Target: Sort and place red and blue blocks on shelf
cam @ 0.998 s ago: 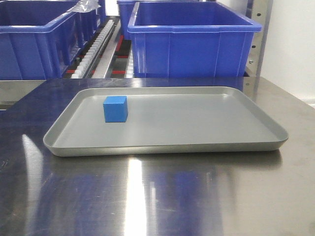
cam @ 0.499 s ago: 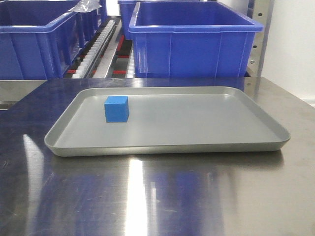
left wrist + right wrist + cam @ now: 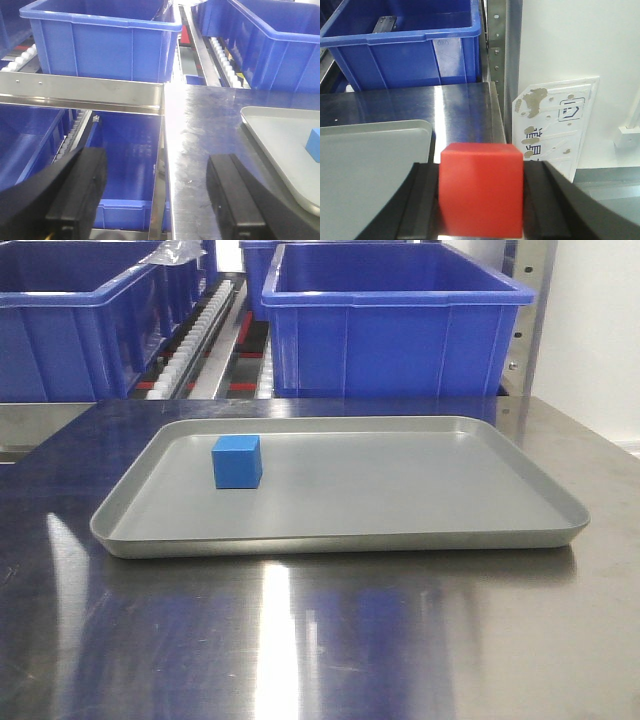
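right gripper [image 3: 481, 212]: jaws pinching the red block [image 3: 481, 192] on two opposite flat faces. Held in the air off the grey tray's [image 3: 400, 485] right corner.
left gripper [image 3: 155, 197]: fingers spread wide with nothing between. Hangs off the tray's left side, past the table edge.
red block: matte cube with sharp edges. Looks square in the grip, no tilt seen.
tabletop [image 3: 300, 640]: shiny brushed steel under the tray, strong glare.
tray: shallow, dull grey, rounded corners and a low raised rim.
blue block [image 3: 236, 461]: matte cube resting flat in the tray's back-left part, clear of the rim and untouched.
bins [image 3: 390, 330]: big glossy blue plastic tubs with ribbed walls, behind the tray.
shelf [image 3: 195, 335]: white roller rows and red-black strips behind the tray's left rear, showing in the gap between bins.
upright [image 3: 497, 60]: perforated steel, behind the tray's right rear corner.
step: likely carrying red to the shelf, with blue not yet picked.
how-to: keep pressure on the flat faces and go over the bin walls, not between them. Set the cube flat across the rollers, since they may let it creep. Let go only once it sits, then back straight out.
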### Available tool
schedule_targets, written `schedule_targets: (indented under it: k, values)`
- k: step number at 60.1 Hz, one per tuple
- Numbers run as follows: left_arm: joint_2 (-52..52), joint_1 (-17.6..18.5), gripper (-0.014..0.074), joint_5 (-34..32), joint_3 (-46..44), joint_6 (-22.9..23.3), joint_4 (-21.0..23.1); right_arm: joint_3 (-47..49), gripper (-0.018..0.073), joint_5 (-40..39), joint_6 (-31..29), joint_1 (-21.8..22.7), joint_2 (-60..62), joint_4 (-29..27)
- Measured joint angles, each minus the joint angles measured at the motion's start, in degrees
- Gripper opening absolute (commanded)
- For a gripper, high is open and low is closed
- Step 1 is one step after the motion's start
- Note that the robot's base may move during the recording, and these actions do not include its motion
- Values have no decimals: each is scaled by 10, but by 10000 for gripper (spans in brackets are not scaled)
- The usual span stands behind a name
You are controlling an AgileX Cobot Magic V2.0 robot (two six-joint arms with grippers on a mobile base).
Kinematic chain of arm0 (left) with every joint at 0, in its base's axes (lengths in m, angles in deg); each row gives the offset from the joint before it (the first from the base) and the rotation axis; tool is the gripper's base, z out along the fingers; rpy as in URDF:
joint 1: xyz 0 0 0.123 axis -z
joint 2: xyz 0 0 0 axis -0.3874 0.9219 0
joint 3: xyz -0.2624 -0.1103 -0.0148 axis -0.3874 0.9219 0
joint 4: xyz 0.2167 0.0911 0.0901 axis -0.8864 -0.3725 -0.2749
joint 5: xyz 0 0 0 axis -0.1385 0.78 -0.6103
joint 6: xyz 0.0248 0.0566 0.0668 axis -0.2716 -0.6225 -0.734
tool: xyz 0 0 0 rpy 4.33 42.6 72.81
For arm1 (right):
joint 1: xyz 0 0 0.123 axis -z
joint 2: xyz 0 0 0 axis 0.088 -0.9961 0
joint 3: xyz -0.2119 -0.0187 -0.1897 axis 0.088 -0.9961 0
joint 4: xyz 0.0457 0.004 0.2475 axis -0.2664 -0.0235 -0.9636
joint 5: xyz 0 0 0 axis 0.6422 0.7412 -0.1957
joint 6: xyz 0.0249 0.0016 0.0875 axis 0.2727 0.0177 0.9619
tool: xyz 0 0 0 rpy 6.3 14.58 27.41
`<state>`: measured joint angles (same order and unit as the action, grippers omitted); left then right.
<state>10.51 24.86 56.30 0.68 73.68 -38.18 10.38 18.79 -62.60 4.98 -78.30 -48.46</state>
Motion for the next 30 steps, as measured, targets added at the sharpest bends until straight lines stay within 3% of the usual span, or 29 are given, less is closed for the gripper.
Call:
schedule_targets:
  k: [30]
  values:
    - [0, 0, 85, 0, 0, 0, 0, 0, 59, 0, 0, 0, 0, 0]
